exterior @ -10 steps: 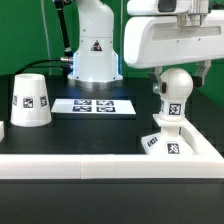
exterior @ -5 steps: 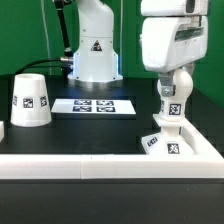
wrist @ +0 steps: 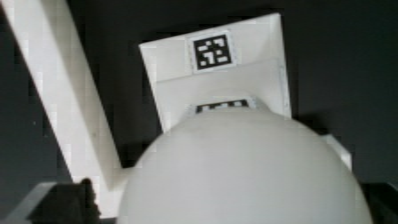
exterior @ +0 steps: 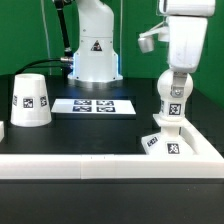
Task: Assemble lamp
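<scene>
The white bulb (exterior: pixel 174 88) stands upright with its stem in the flat square base (exterior: pixel 172 144) at the exterior view's right. My gripper (exterior: pixel 176 70) hangs straight over the bulb's ball head, fingers beside its top. In the wrist view the ball head (wrist: pixel 240 165) fills the space between the dark fingers (wrist: pixel 64 200); a gap shows between that finger and the ball, so the gripper (wrist: pixel 222 208) looks open. The base (wrist: pixel 222 70) with its tag lies beneath. The cone shade (exterior: pixel 30 100) stands apart at the exterior view's left.
The marker board (exterior: pixel 93 105) lies flat between shade and base. The arm's white pedestal (exterior: pixel 92 45) stands behind it. A white raised wall (exterior: pixel 100 166) runs along the front and up the right side by the base.
The hand has turned about its vertical axis over the bulb, showing a narrower face now. Bulb, base and shade have not moved.
</scene>
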You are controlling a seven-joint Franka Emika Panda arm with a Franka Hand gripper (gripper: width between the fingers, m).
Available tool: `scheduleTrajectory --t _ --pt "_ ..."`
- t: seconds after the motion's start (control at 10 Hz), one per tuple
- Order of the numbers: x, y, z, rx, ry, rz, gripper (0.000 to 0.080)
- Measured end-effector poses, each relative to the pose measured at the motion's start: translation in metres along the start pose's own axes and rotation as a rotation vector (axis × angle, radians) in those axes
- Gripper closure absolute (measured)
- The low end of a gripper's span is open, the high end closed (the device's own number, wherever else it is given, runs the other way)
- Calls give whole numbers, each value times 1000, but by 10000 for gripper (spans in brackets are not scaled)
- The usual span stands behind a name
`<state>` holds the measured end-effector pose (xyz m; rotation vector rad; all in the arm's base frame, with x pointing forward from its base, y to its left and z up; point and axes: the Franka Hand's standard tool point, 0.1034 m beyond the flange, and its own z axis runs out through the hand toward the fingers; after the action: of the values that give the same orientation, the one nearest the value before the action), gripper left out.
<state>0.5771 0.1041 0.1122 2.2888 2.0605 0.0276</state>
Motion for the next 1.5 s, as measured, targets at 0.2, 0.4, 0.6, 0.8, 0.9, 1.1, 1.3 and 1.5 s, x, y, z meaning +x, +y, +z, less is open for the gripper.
scheduleTrajectory --t 0.2,0.4,0.6,0.8,0.9,1.1,1.3,1.5 --pt "-1 0 0 -5 -15 -74 101" --pt "-1 0 1 -7 -26 -104 101" --pt "-1 0 2 -6 -26 -98 222" --pt "-2 0 2 -6 -26 -97 222" --pt "-2 0 2 -6 -26 -83 222" --pt "-7 1 2 -4 -25 77 222" --pt "-9 2 2 -6 -25 286 220" --pt "-10 2 2 -5 -17 503 220"
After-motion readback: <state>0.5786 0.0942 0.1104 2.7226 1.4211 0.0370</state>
